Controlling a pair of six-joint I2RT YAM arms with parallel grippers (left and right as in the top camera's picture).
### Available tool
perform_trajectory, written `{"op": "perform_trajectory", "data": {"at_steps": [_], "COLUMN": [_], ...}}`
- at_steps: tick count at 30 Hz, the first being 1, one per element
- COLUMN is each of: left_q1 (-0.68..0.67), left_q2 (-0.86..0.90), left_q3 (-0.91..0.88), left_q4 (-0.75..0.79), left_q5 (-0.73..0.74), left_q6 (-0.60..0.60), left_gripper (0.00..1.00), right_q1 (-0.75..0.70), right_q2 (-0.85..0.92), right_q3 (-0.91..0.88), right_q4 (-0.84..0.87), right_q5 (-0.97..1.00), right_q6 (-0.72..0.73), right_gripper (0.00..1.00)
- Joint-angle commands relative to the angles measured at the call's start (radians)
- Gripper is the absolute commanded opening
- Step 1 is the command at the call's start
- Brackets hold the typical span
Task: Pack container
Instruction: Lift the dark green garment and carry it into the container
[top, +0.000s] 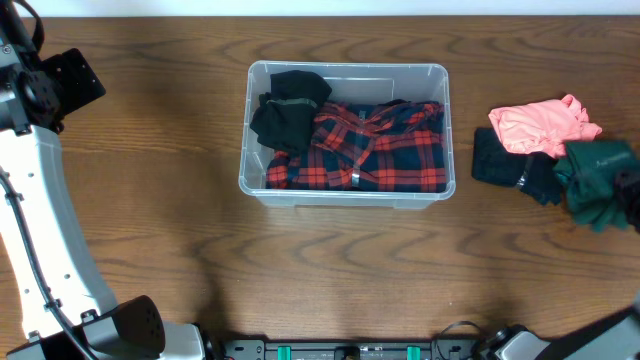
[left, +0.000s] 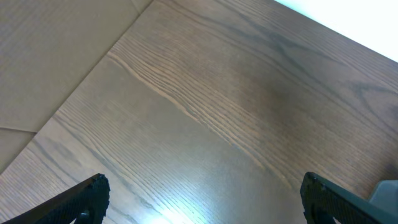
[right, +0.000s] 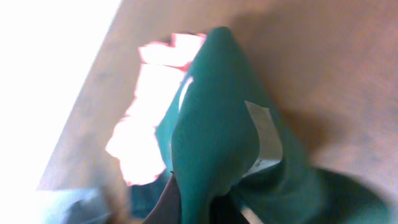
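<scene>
Container (top: 345, 70): big clear plastic bin with rounded corners and a rim. It sits square on the wooden table (top: 150, 200), near the middle and a little toward the far edge.

Contents:
- Red-and-navy plaid shirt (top: 385, 150) spread over most of the floor, reaching the right and near walls.
- Black garment (top: 285, 115) heaped in the far-left corner, overlapping the shirt's left edge and topping the rim there.
- Together they hide the bin's bottom.

Left arm (top: 40, 230): white, along the table's left side, well apart from the bin. Left gripper (left: 202, 202) hangs over bare wood with its fingers (left: 84, 196) spread wide, nothing between them.

Clothes pile at the right edge, apart from the bin:
- Green garment (top: 595, 175), nearest the edge.
- Pink garment (top: 540, 122), behind it.
- Dark garment (top: 505, 162), on the side facing the bin.

Right gripper (top: 632, 198) sits over the pile. In the wrist view its jaws are pressed together, pinching a bunched peak of the green garment, which blocks about a third of the frame; pink shows behind.
</scene>
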Motion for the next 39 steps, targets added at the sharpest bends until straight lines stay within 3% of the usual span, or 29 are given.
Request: {"op": "perform_trajectory", "data": {"at_steps": [1, 11, 25, 30, 39], "left_q1": [0.005, 0.005, 0.005, 0.005, 0.005], "left_q2": [-0.003, -0.003, -0.003, -0.003, -0.003], "left_q3": [-0.004, -0.004, -0.004, -0.004, -0.004], "left_q4": [-0.005, -0.005, -0.004, -0.004, -0.004], "left_q5": [-0.008, -0.008, -0.008, -0.008, -0.008], "left_q6": [-0.009, -0.009, -0.009, -0.009, -0.009], "left_gripper": [0.98, 0.98, 0.98, 0.98, 0.98], "right_q1": [0.037, 0.326, 0.884, 0.964, 0.967], "right_q2": [-0.115, -0.262, -0.111, 0.022, 0.174], "right_q3": [0.053, 0.172, 0.282, 0.282, 0.282], "right_q4": [-0.021, -0.04, 0.056, 0.101, 0.167], "right_q5": [-0.146, -0.343, -0.346, -0.318, -0.347], "right_q6": [-0.018, -0.101, -0.394, -0.434, -0.56], "right_gripper": [0.01, 0.01, 0.01, 0.01, 0.01]}}
